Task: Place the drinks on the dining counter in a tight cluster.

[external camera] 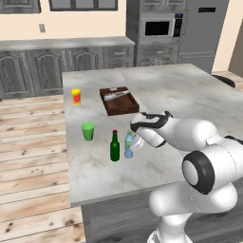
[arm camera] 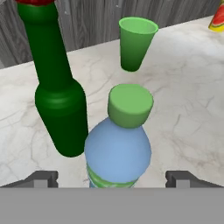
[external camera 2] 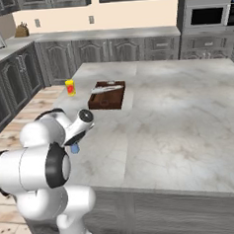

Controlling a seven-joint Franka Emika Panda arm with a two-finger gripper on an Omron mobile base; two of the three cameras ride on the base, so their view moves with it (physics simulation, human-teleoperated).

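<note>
On the dining counter [external camera: 190, 95] a slim dark green bottle [external camera: 114, 147] with a red cap stands upright, and a small clear-blue water bottle [external camera: 128, 146] with a green cap stands right beside it. In the hand view the water bottle [arm camera: 118, 148] rises between the fingertips [arm camera: 43, 179] with a gap on each side, and the green bottle [arm camera: 59, 100] is just left of it, almost touching. My gripper [arm camera: 111, 179] is open around the water bottle. From the left base view the gripper [external camera: 135, 143] is at the water bottle's right side.
A green cup [external camera: 88, 131] stands just beyond the two bottles, also in the hand view [arm camera: 135, 41]. A yellow cup with a red mark [external camera: 76, 96] and a dark wooden tray [external camera: 118, 100] sit farther back. The counter's front edge lies near the bottles.
</note>
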